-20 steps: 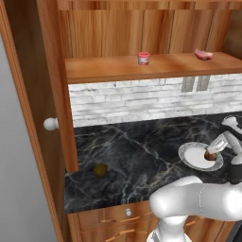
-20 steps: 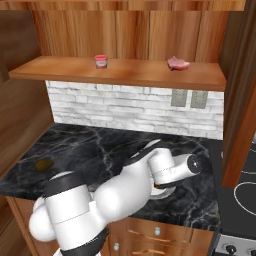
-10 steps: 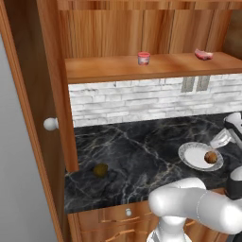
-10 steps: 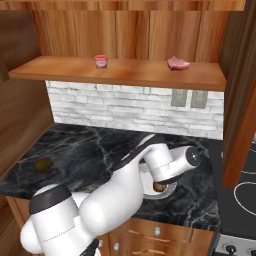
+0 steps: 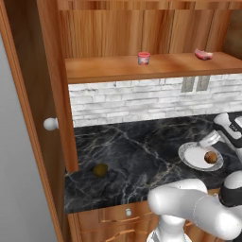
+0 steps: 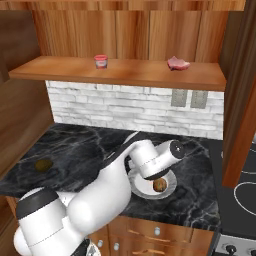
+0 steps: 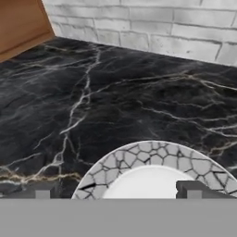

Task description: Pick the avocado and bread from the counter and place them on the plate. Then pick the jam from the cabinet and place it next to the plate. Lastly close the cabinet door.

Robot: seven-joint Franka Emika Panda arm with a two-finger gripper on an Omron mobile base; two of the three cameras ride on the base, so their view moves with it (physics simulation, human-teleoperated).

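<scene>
The orange-brown bread (image 5: 211,157) (image 6: 159,185) lies on the white-grey plate (image 5: 191,154) (image 6: 144,190) (image 7: 139,155) at the right of the black marble counter (image 5: 142,151). Just above the plate, my gripper (image 7: 118,192) (image 5: 211,144) stands open and holds nothing. The dark olive avocado (image 5: 100,170) (image 6: 44,164) rests far to the left, near the counter's front edge. On the cabinet shelf (image 5: 108,68) stands the red-pink jam (image 5: 143,58) (image 6: 101,61). The cabinet door (image 5: 33,118) with its white knob (image 5: 50,124) stands open at the left.
A flat pink lump (image 5: 203,54) (image 6: 178,63) lies on the shelf to the right of the jam. White brick wall with sockets (image 6: 189,98) backs the counter. A stove top (image 6: 245,192) adjoins it on the right. Drawers (image 5: 123,215) sit below the front edge.
My gripper has opened and let go of the bread, which now lies on the plate. The hand has risen and drawn back a little from the plate.
</scene>
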